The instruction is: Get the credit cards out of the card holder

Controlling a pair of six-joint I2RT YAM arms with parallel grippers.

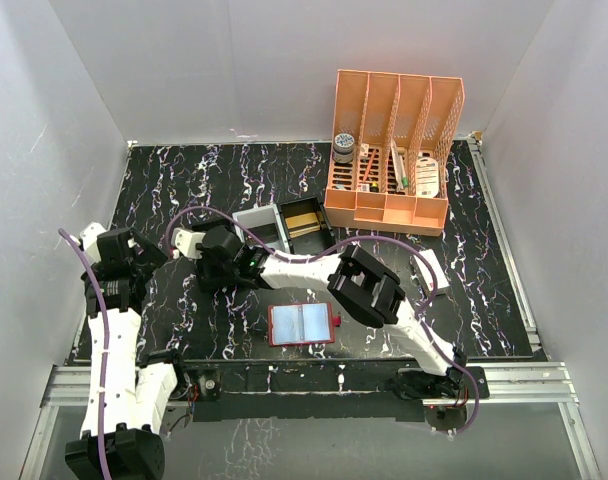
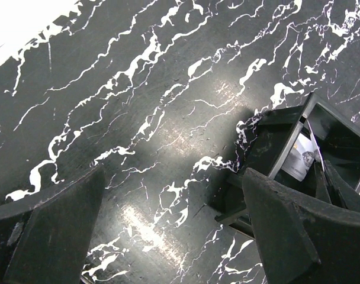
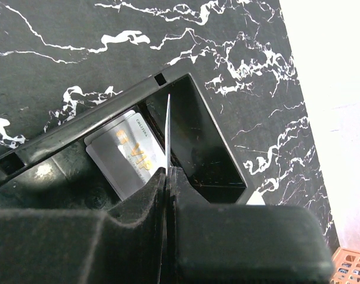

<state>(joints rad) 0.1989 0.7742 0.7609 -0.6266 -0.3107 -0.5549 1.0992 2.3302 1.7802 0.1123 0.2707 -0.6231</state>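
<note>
The red card holder (image 1: 302, 325) lies open and flat on the table near the front, showing a pale blue inside. My right gripper (image 3: 168, 177) is shut on a thin card (image 3: 167, 130) seen edge-on, held just above the black tray (image 3: 109, 127). A grey card with gold "VIP" lettering (image 3: 129, 154) lies in the tray's compartment below it. In the top view the right gripper (image 1: 246, 252) is at the tray (image 1: 306, 240). My left gripper (image 2: 174, 236) is open and empty over bare table, left of the tray (image 2: 269, 142); in the top view it (image 1: 149, 258) sits at the left.
An orange compartmented organiser (image 1: 394, 150) with small items stands at the back right. A flat white item (image 1: 431, 268) lies right of the right arm. A grey bin stands beside the tray. White walls enclose the table.
</note>
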